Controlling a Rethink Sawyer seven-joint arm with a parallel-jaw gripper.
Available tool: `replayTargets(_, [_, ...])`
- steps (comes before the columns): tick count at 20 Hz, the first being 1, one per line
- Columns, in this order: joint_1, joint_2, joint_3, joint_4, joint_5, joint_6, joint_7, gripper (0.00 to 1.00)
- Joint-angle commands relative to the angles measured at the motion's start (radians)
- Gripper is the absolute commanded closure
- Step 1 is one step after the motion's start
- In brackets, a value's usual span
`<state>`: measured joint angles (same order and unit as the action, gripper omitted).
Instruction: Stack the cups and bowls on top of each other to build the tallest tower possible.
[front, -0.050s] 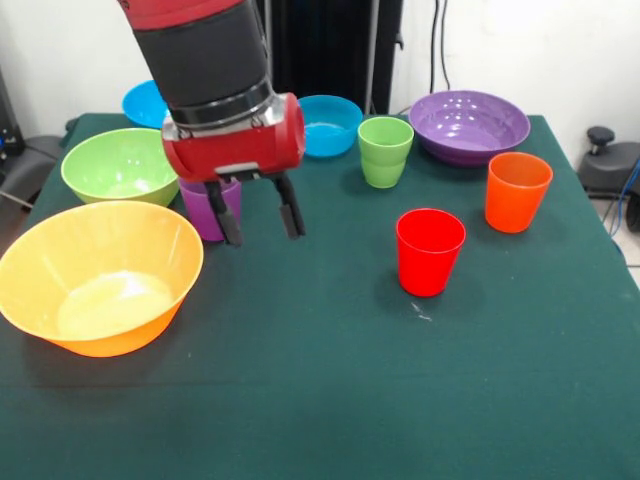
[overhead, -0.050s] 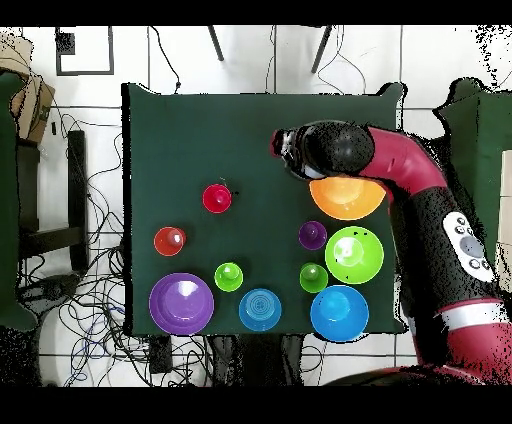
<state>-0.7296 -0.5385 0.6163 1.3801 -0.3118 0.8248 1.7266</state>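
Now | cups (front, -0.050s: 431, 251): 5 | bowls (front, -0.050s: 100, 275): 5 | end effector (front, -0.050s: 258, 214): spread, empty

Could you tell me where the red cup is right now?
In the front view, the red cup stands alone right of centre, just in front of the orange cup.

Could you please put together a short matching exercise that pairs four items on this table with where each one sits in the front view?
Items:
1. red cup
2. purple cup
3. purple bowl
4. yellow-orange bowl

Places in the front view:
A. far right corner of the table
B. partly hidden behind the gripper's open fingers
C. near left edge, the largest item
D. standing alone, nearest the middle of the green cloth

Pairs: 1-D, 2-B, 3-A, 4-C
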Motion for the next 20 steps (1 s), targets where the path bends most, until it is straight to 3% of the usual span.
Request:
replayTargets(1, [0.063, 0.109, 0.057, -0.234, -0.095, 0.192, -0.351, 0.0])
replayTargets(10, [0.081, 0.143, 0.066, -0.316, -0.107, 0.246, -0.368, 0.0])
replayTargets(20, [0.072, 0.139, 0.07, -0.291, -0.114, 0.229, -0.355, 0.0])
